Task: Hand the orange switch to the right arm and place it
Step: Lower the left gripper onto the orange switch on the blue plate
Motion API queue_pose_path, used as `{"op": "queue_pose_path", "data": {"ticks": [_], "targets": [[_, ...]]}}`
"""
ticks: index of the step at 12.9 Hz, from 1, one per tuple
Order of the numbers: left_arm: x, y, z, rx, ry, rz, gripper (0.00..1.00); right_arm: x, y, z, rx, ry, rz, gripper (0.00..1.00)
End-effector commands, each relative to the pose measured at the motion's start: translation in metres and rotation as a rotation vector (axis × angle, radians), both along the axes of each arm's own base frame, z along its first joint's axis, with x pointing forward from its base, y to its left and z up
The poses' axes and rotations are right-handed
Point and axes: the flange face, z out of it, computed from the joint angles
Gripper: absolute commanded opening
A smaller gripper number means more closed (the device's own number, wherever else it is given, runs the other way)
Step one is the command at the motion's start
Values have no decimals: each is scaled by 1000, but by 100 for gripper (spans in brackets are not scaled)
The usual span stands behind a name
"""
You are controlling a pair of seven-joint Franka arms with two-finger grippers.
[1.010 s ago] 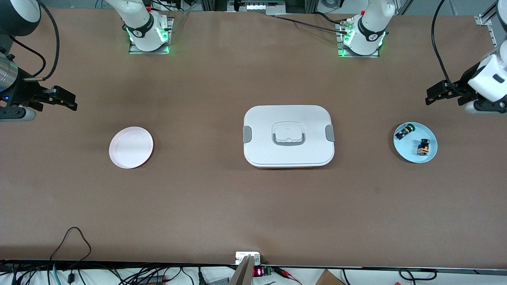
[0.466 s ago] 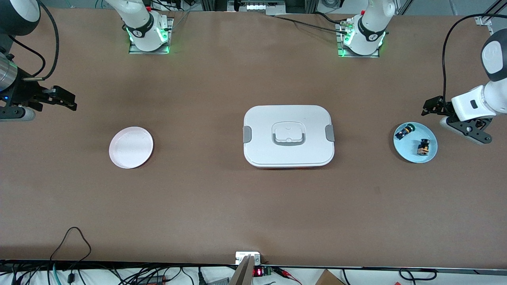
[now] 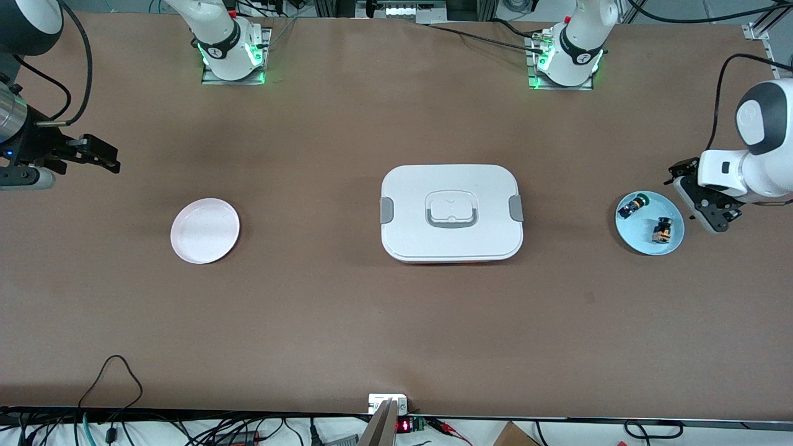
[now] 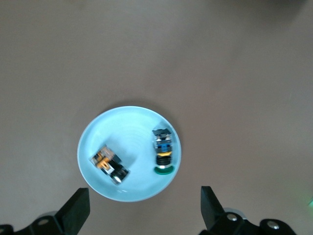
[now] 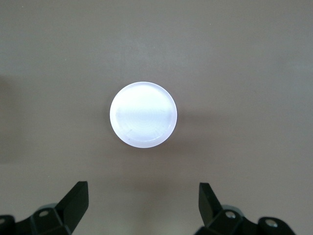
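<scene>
Front view: the orange switch (image 3: 662, 231) lies on the blue plate (image 3: 638, 238) at the bench's left-arm end; my left gripper (image 3: 703, 198) hangs just beside it. My right gripper (image 3: 93, 155) waits at the opposite edge.

Left wrist view: jaws spread, empty, plate below.

Right wrist view: jaws spread above the white plate (image 5: 143, 114).

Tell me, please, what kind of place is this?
Probably a robotics lab: two arm bases bolted to a brown table, loose cables along its edge, and small test props, such as the orange switch on a blue plate.

Brown table (image 3: 347, 322): pink plate (image 3: 205, 230), white lidded box (image 3: 451, 212), blue plate (image 3: 675, 240).
</scene>
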Motion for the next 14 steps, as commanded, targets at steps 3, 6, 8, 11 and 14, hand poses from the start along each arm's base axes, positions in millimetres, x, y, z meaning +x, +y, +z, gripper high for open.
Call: {"op": "queue_pose_path", "data": {"ticks": [3, 6, 8, 11, 14], "targets": [[9, 44, -66, -59, -18, -444, 100, 0, 2, 4, 13, 8, 10, 100], [10, 63, -111, -114, -44, -651, 100, 0, 2, 4, 13, 8, 10, 100], [8, 70, -132, -165, -62, -730, 100, 0, 2, 5, 14, 6, 15, 100], [4, 81, -148, -182, -66, -719, 100, 0, 1, 4, 14, 8, 13, 100], [1, 89, -162, -181, -66, -706, 100, 0, 1, 5, 14, 6, 13, 100]]}}
